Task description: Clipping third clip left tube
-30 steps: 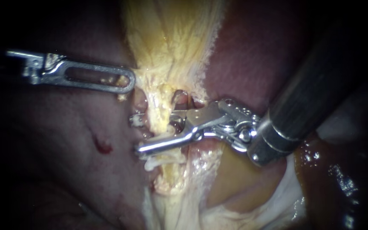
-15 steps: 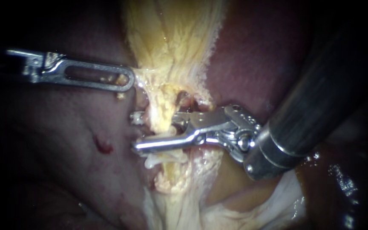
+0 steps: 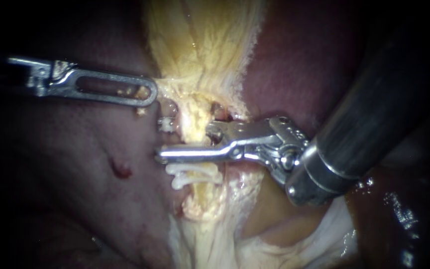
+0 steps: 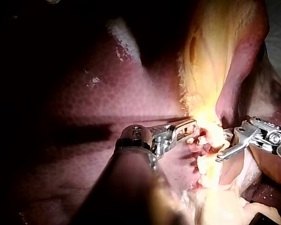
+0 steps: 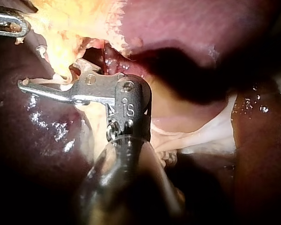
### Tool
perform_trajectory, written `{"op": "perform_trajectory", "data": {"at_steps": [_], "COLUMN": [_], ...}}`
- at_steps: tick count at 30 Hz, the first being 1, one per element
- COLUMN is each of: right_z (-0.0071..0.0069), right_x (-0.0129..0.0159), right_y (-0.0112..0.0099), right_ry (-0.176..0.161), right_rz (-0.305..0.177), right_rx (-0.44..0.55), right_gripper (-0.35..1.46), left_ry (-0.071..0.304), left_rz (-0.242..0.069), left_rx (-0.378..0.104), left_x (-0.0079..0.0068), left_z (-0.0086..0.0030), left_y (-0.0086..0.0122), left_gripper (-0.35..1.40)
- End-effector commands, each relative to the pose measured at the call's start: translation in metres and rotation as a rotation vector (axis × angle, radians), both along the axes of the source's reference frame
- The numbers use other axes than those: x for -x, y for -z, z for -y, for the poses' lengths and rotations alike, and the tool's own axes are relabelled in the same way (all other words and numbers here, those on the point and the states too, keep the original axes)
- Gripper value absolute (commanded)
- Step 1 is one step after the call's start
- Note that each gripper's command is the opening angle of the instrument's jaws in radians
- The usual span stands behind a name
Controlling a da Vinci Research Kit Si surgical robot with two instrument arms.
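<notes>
Tube (image 3: pixel 193 130) runs vertically, with right instrument's (image 3: pixel 163 140) parted jaws straddling it crosswise, while left instrument's (image 3: pixel 150 94) jaws pinch tissue (image 3: pixel 175 88).

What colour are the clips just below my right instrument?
The clips are white, clearest in the endoscope view.

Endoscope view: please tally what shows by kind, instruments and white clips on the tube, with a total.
Instruments: 2, the left instrument and the right instrument
White clips: 2, both across the tube, just below the right instrument
Total: 4
</notes>
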State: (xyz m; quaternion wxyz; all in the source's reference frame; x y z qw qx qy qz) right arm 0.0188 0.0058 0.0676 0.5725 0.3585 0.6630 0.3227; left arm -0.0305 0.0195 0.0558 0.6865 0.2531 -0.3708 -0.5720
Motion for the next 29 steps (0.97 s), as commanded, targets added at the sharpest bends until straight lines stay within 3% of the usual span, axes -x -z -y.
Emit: {"op": "perform_trajectory", "data": {"at_steps": [1, 6, 9, 11, 13, 15, 16, 29], "right_z": [0.0, -0.0002, 0.0001, 0.0002, 0.0001, 0.0002, 0.0003, 0.0003], "right_x": [0.0002, 0.001, 0.0014, 0.0014, 0.0015, 0.0015, 0.0015, 0.0015], "right_y": [-0.0002, -0.0005, -0.0005, -0.0005, -0.0004, -0.0004, -0.0005, -0.0007], "right_ry": [-0.004, -0.012, -0.009, -0.015, 0.027, 0.099, 0.116, 0.116], "right_rz": [0.005, 0.017, 0.017, 0.022, -0.009, -0.06, -0.072, -0.071], "right_rx": [0.0, -0.002, -0.003, -0.005, 0.008, 0.028, 0.033, 0.033], "right_gripper": [0.26, -0.05, -0.35, -0.35, -0.35, -0.35, -0.35, -0.35], "left_ry": [0.0, 0.0, 0.0, 0.0, 0.0, 0.0, 0.0, -0.001], "left_rz": [0.0, 0.0, 0.0, 0.0, 0.0, 0.0, 0.0, 0.0], "left_rx": [0.001, 0.001, 0.001, 0.001, 0.001, 0.001, 0.001, 0.001], "left_x": [0.0, 0.0, 0.0, 0.0, 0.0, 0.0, 0.0, -0.0001], "left_z": [0.0, 0.0, 0.0, 0.0, 0.0, 0.0, 0.0, 0.0], "left_y": [0.0, -0.0002, -0.0002, -0.0002, -0.0003, -0.0003, -0.0003, -0.0003], "left_gripper": [-0.35, -0.35, -0.35, -0.35, -0.35, -0.35, -0.35, -0.35]}}
